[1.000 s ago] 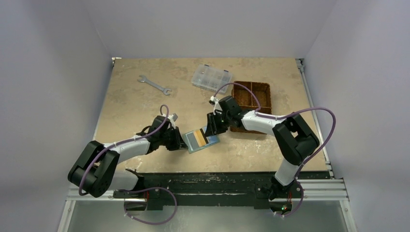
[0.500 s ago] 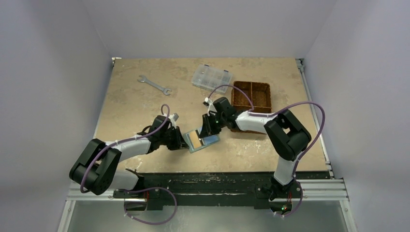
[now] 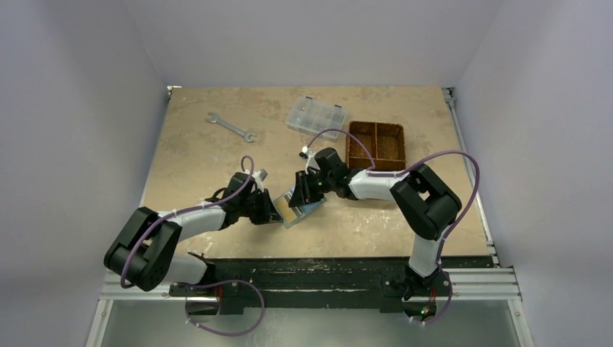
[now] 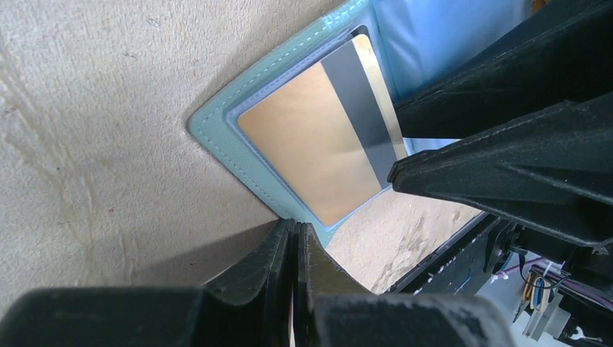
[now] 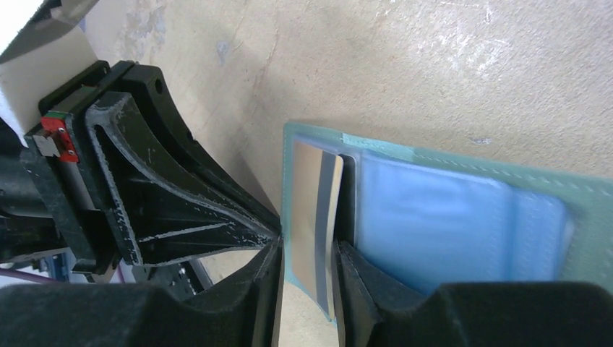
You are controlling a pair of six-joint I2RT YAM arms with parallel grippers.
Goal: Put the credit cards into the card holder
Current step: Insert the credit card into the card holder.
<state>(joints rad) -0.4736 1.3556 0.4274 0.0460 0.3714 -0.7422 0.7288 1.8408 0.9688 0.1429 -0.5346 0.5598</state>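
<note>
The sage-green card holder [image 3: 312, 207] lies open on the table between both arms. Its pale blue pockets [image 5: 434, 217] face up. An orange-gold credit card [image 4: 311, 159] with a grey stripe sits in the holder's left-hand pocket, and its striped edge still shows. My left gripper [image 4: 294, 225] is shut on the holder's near corner. My right gripper [image 5: 307, 253] stands over that pocket with its jaws a little apart. The card [image 5: 307, 188] and the holder's edge slant across the gap between them. No other cards are in view.
A wrench [image 3: 231, 126] lies at the back left. A clear plastic compartment box [image 3: 316, 117] and a brown divided basket [image 3: 376, 144] stand at the back right, behind my right arm. The table's front edge runs just below the holder.
My right gripper has moved left across the card holder, and the gold card has gone with it, deeper into the left pocket. The left gripper has kept its hold in place.
</note>
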